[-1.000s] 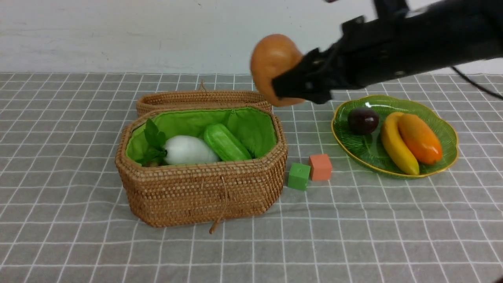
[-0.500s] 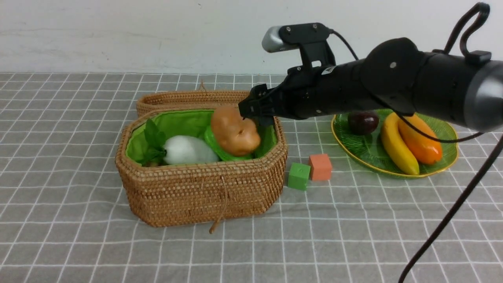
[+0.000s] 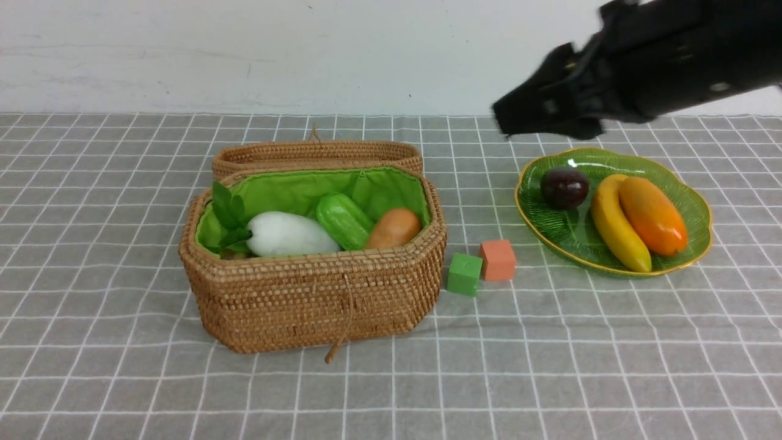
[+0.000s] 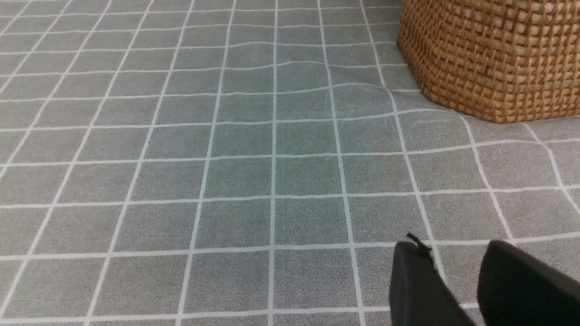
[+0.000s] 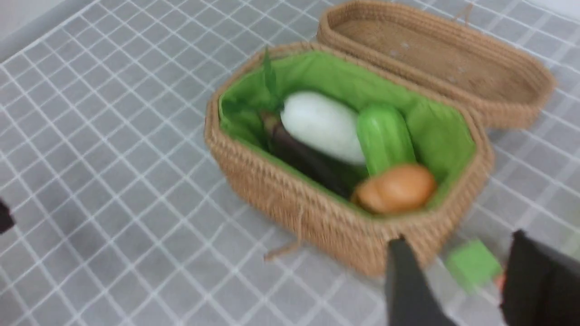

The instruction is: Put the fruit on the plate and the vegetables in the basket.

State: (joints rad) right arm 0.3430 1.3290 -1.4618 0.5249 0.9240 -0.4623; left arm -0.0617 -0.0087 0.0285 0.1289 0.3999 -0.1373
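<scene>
The woven basket [image 3: 311, 299] holds the white radish [image 3: 290, 234], the green cucumber [image 3: 343, 220] and the brown-orange potato [image 3: 394, 228]. The right wrist view also shows the dark eggplant [image 5: 303, 158] inside, beside the radish [image 5: 321, 127], cucumber [image 5: 385, 138] and potato [image 5: 396, 188]. The green plate [image 3: 574, 235] holds the round purple fruit [image 3: 564, 187], the banana [image 3: 617, 225] and the mango [image 3: 652, 215]. My right gripper [image 3: 507, 122] is open and empty, blurred, high above the table between basket and plate; it also shows in the right wrist view [image 5: 457, 267]. My left gripper [image 4: 453, 258] is open and empty over bare cloth.
The basket's lid [image 3: 317, 156] lies open behind it. A green cube [image 3: 464, 274] and an orange cube [image 3: 498, 260] sit on the grey checked cloth between basket and plate. A basket corner [image 4: 494, 59] shows in the left wrist view.
My right gripper let go of the potato, which now lies in the basket beside the cucumber. The right arm has pulled up and to the right, away from the basket.
</scene>
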